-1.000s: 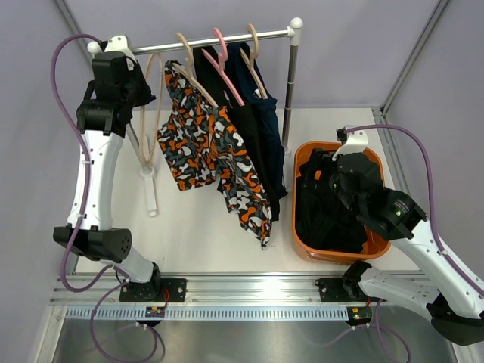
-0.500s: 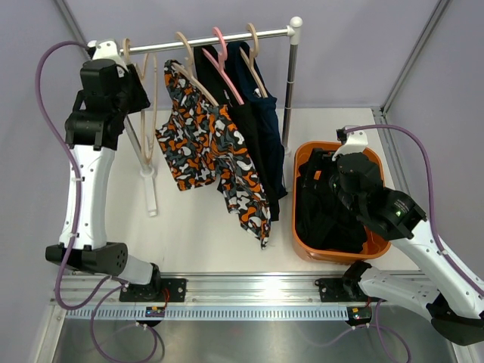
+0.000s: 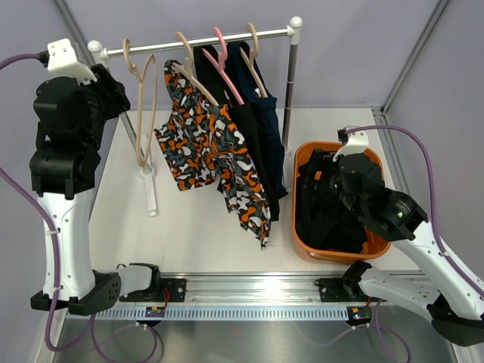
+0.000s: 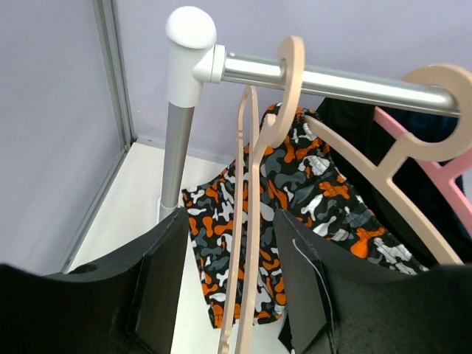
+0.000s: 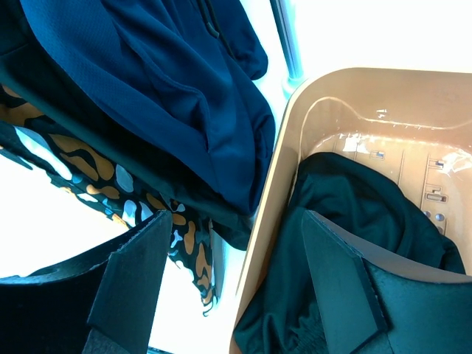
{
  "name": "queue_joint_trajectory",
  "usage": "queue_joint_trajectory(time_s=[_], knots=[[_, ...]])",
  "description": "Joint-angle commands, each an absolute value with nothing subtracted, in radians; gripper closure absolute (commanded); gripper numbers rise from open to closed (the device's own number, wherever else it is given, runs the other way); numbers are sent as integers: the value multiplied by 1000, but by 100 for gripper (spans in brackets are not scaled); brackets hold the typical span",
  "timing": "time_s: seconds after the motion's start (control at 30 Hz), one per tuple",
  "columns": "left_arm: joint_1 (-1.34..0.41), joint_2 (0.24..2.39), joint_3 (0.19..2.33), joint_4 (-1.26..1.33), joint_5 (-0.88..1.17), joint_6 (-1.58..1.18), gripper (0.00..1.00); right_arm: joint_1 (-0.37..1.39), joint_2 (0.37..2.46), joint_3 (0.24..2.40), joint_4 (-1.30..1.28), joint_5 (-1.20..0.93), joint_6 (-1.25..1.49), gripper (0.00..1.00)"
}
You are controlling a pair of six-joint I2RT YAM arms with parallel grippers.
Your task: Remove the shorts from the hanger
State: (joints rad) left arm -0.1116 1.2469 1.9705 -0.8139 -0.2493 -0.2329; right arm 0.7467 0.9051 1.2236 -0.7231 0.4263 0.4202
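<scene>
My left gripper [image 4: 230,251] stands half open with nothing in it. The bare hanger [image 4: 249,206] hangs just beyond the gap between my fingers [image 4: 158,295], hooked on the rail [image 4: 332,80] near its left end cap [image 4: 190,29]. My right gripper [image 5: 234,225] is spread wide and empty too, above the basket [image 5: 267,195], where one black pair [image 5: 354,221] lies heaped.

Three shorts hang on the rail, close together: the patterned shorts [image 3: 215,162] nearest the bare hanger, then the black shorts [image 3: 248,140], then the navy shorts [image 3: 272,144] nearest the right post [image 3: 291,83], each on its own hanger.

I judge all of them light and limp: cloth that folds wherever I pinch it and sags from the pinch. The navy looks smooth, so it may slip out of a shallow hold. The stiff part is the hanger, and it hangs free on the rail, so a pull on the cloth will likely swing it or drag its hook along rather than free the shorts. I would take the patterned shorts at the waistband, close by the hanger's shoulder, where the cloth is likely doubled and gives most to bite on, and draw it off down the sloping arm. A hold on a leg hem would only tilt the hanger.
</scene>
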Motion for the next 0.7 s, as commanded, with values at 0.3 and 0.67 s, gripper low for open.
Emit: queue_joint_trajectory(time_s=[0.3,0.67], knots=[[-521,1262,2032,-712,-376,-206,48,741,902,1250,-733,422,433,21],[-719,1474,2043,-531,-817,-265,41,741,876,1284,-811,426,442,22]])
